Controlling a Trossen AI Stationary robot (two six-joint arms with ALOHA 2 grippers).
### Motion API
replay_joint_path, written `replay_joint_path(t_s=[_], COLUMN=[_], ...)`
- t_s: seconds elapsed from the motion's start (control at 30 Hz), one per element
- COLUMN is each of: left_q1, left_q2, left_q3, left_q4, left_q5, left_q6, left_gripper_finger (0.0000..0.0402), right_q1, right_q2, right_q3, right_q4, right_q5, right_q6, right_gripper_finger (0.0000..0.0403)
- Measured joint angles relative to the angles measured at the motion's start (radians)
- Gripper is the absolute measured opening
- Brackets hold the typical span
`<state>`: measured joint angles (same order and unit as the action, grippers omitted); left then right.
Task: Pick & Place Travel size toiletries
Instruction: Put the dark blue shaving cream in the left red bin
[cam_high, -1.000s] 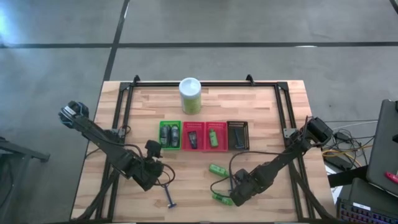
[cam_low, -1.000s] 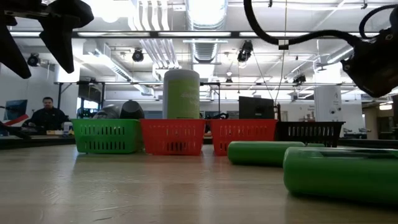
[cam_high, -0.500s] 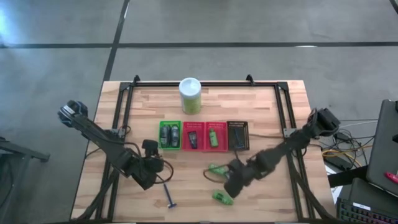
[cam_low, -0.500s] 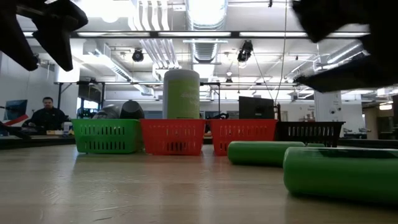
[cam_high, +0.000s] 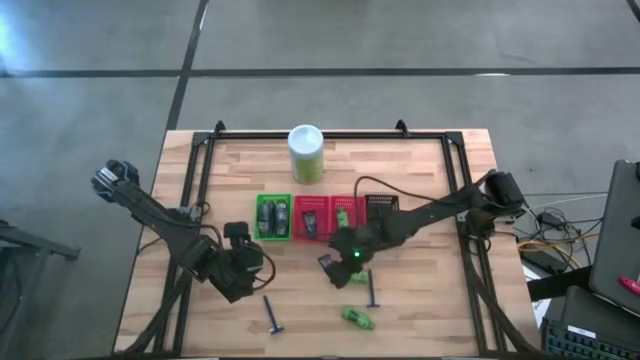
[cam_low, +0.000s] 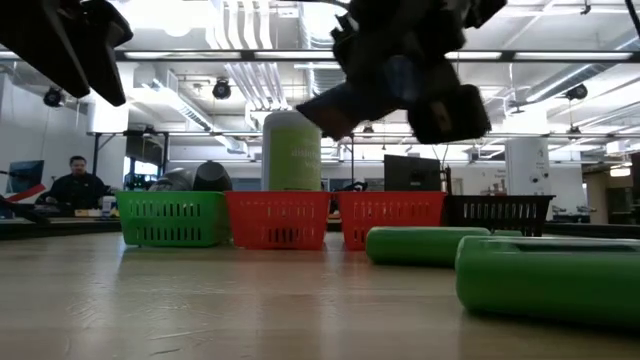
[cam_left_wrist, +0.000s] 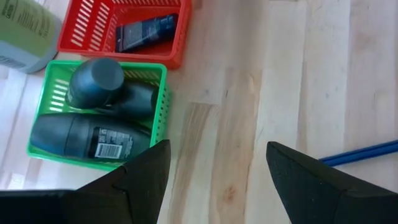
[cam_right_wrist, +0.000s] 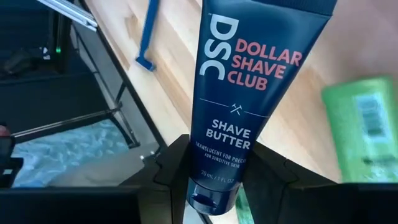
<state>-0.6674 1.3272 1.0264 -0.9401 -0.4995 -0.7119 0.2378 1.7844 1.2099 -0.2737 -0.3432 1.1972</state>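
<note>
Here, shave-butter tube (cam_right_wrist: 244, 99) clamped in right tool (cam_right_wrist: 214, 177).

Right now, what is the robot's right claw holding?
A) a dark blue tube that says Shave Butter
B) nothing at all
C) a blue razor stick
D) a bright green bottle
A: in the right wrist view the right claw is shut on the dark blue tube, whose label reads Dollar Shave Club Shave Butter.

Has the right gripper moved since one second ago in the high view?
Yes. The right gripper, holding a dark blue shave butter tube, has moved from the table's near right toward the middle, closer to the red baskets.
</note>
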Motion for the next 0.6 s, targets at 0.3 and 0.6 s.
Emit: replay_joint_path(t_s=[0.3,0.6], left_q1=[0.0,0.008], left_q2=[-0.006,-0.009], left_q3=[0.0,-0.001], left_q4=[0.023,0.05], left_q5=[0.0,0.01], left_q6=[-0.001,-0.16], left_gripper_finger=[0.027,0.027], right_q1=[-0.024,-0.031], right_q2=[0.194,0.198], right_q3=[0.132,0.246], right_q4=[-0.001,-0.096], right_q5=[0.006,0.048], right_q6=[-0.034,-0.128], right_gripper_finger=[0.0135,0.0109])
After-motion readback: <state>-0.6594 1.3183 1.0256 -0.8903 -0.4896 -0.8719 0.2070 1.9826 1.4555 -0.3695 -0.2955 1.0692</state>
